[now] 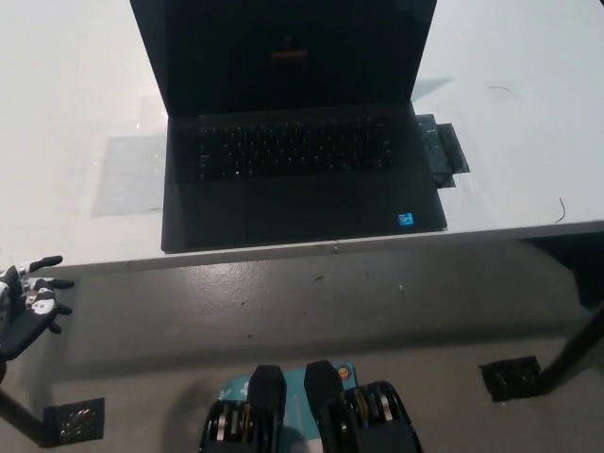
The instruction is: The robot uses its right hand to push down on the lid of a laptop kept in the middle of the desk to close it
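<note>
White desk (66, 113) fills the upper part of the head view, grey floor (311, 311) below its near edge. Black laptop (297, 160) sits open at 12 o'clock in the middle of the desk, lid (283, 47) upright with dark screen, base reaching nearly to the desk's near edge, small dark flat item (442, 156) touching its side at 2 o'clock. Left hand (26, 307) rests low at 8 o'clock, off the desk, fingers spread and holding nothing; right hand cannot be seen.

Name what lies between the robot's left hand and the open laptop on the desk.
In the head view, a clear flat sheet on the white desk, the desk's front edge and a bit of grey floor separate the left hand from the laptop.
</note>
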Robot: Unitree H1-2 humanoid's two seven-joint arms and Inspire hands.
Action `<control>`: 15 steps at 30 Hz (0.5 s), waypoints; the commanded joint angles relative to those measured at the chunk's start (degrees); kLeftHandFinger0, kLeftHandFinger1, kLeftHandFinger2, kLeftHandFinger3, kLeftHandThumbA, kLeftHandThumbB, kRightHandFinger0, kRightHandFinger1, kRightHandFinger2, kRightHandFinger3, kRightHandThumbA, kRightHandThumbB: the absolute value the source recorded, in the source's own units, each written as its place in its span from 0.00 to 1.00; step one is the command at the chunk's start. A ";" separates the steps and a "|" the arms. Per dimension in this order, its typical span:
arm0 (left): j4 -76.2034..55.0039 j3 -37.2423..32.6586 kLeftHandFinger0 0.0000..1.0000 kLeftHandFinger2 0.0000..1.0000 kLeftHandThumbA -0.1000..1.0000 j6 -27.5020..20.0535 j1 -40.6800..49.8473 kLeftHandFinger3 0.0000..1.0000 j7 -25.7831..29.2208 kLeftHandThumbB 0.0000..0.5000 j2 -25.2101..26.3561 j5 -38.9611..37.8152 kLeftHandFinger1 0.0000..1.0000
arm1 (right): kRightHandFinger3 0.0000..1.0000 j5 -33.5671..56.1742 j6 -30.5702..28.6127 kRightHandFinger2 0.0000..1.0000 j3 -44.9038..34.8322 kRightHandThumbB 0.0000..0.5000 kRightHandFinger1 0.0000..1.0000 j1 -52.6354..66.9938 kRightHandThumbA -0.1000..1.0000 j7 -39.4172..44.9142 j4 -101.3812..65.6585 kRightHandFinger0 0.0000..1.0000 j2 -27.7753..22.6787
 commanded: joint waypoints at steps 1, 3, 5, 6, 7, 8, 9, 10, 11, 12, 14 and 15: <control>-1.73 0.17 0.32 0.54 0.22 0.75 -1.40 0.71 -0.57 0.05 1.98 0.09 0.40 | 1.00 -2.41 0.67 0.99 4.05 0.64 1.00 -10.31 1.00 0.05 2.08 1.00 -3.35; -1.97 0.33 0.30 0.52 0.22 1.41 -1.63 0.71 -0.74 0.06 1.94 -0.18 0.39 | 1.00 -2.81 0.67 1.00 5.08 0.65 1.00 -12.34 1.00 0.65 3.79 1.00 -3.79; -1.73 0.27 0.30 0.53 0.22 1.21 -1.68 0.72 -0.97 0.05 2.07 -0.21 0.39 | 1.00 -3.78 0.67 0.98 6.89 0.58 1.00 -17.83 1.00 1.02 7.61 1.00 -2.80; -1.93 0.20 0.33 0.57 0.21 1.73 -1.73 0.74 -0.90 0.04 2.10 -0.08 0.42 | 1.00 -4.61 0.67 0.98 7.96 0.58 1.00 -19.21 1.00 1.42 8.63 1.00 -2.73; -2.01 0.18 0.32 0.57 0.21 1.75 -1.70 0.74 -0.89 0.03 2.11 -0.05 0.42 | 1.00 -4.78 0.34 0.99 8.54 0.56 1.00 -20.34 1.00 2.26 10.15 1.00 -2.53; -2.18 0.20 0.32 0.57 0.21 1.66 -1.62 0.73 -0.90 0.05 2.19 0.00 0.42 | 1.00 -4.50 -0.09 0.99 8.97 0.52 1.00 -21.19 1.00 2.84 11.25 1.00 -2.15; -2.17 0.34 0.30 0.56 0.20 1.49 -1.59 0.73 -0.91 0.06 2.08 -0.24 0.40 | 1.00 -4.45 -0.92 0.98 9.57 0.54 1.00 -22.12 1.00 3.35 12.88 1.00 -1.75; -2.19 0.30 0.30 0.57 0.20 1.47 -1.55 0.73 -0.88 0.05 2.10 -0.15 0.40 | 1.00 -4.64 -1.33 0.98 10.21 0.58 1.00 -23.05 1.00 3.40 14.17 1.00 -1.16; -2.27 0.32 0.31 0.59 0.20 1.54 -1.50 0.74 -0.93 0.04 2.13 -0.22 0.41 | 1.00 -5.14 -2.12 0.96 11.16 0.58 1.00 -24.16 1.00 3.63 15.60 1.00 -0.53; -2.13 0.19 0.33 0.60 0.20 1.52 -1.56 0.75 -1.07 0.02 2.15 -0.27 0.43 | 1.00 -5.99 -2.23 0.95 11.86 0.57 1.00 -24.73 1.00 3.31 15.96 1.00 -0.20; -1.91 0.12 0.36 0.64 0.19 0.93 -1.52 0.76 -1.24 0.01 2.24 -0.29 0.47 | 1.00 -6.41 -3.88 0.96 13.30 0.56 1.00 -26.16 1.00 3.93 17.65 1.00 0.98; -1.84 0.12 0.36 0.64 0.19 0.72 -1.53 0.76 -1.28 0.01 2.35 -0.24 0.48 | 1.00 -6.42 -4.43 0.95 13.50 0.56 1.00 -26.45 1.00 4.01 18.12 1.00 1.40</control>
